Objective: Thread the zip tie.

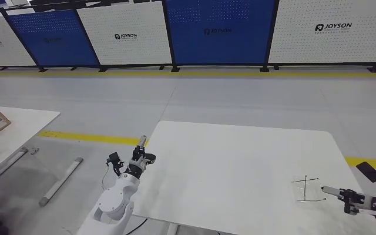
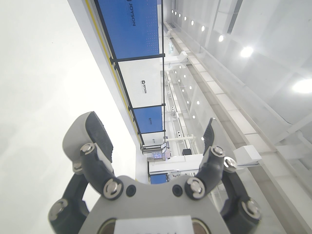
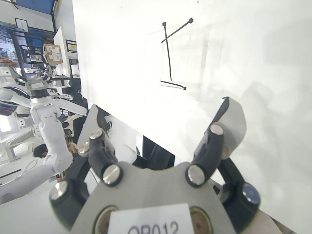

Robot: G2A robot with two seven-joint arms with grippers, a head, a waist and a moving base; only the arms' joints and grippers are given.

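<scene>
Near the right front corner of the tabletop (image 1: 235, 170) lie three black zip ties (image 1: 306, 188). The fore-aft tie (image 3: 167, 52) and crosswise tie (image 3: 178, 29) cross each other, and the third tie (image 3: 173, 84) lies crosswise, nearer the robot. Both end effectors are spread wide and empty. The right end effector (image 3: 162, 104) is just beside the ties; the left end effector (image 2: 151, 118) is at the tabletop's left edge.

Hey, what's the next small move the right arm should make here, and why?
Probably ease the right gripper forward and down toward the nearest zip tie. Its jaws stand open with nothing between them, and that tie lies loose on the table just ahead of it, so there is nothing in hand to thread yet.
</scene>
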